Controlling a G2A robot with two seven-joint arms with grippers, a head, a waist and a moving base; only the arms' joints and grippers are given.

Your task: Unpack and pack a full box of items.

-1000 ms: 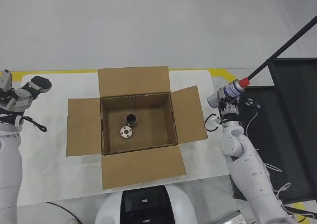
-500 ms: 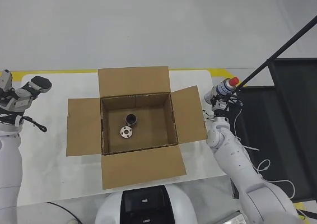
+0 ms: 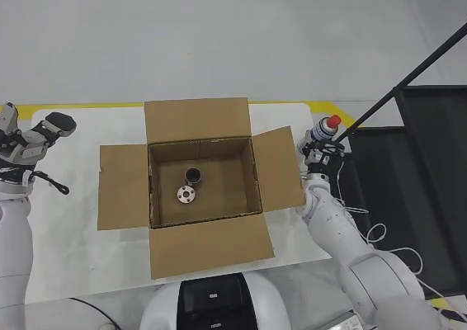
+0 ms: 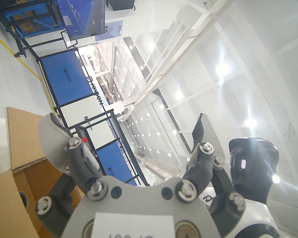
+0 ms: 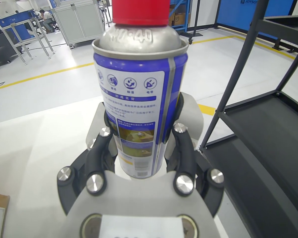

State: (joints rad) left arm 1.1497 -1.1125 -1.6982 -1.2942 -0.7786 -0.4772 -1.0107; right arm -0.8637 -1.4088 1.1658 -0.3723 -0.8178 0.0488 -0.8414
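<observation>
The blue-and-silver spray can [image 5: 136,75] with its red cap [image 3: 331,122] stands close to upright, long axis vertical and cap uppermost. The right gripper [image 5: 144,125] is clamped on its lower body, one finger on each side, and the cap end stands clear beyond the fingertips. The can is at the white table's [image 3: 77,247] right edge, just beside the open cardboard box's [image 3: 196,120] right flap. The left gripper [image 4: 124,134] sits with its jaws apart at the table's left edge.

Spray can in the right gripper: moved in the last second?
Yes. In the top view the spray can, held by the right gripper, has shifted toward the box's right flap and away from the black rack, tipping more upright.
</observation>
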